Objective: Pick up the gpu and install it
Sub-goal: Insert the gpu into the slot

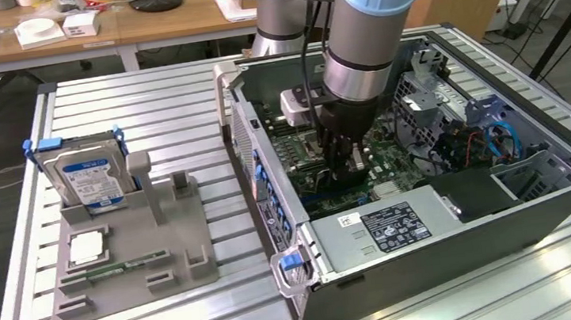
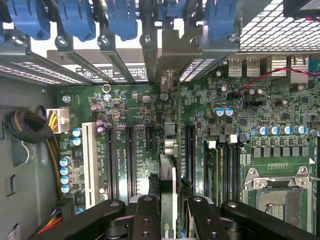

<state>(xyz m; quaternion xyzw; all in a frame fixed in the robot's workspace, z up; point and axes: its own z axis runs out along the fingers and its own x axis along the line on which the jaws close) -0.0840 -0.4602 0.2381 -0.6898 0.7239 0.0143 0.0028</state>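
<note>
We see one open computer case lying on the slatted table, with the arm reaching down into it. Inside, the motherboard carries four long black slots and one white one. Our gripper is letting go of the gpu, which sits edge-on in a slot. On the exterior view's left, one grey holder keeps one blue-labelled hard drive upright; its writing is unreadable.
</note>
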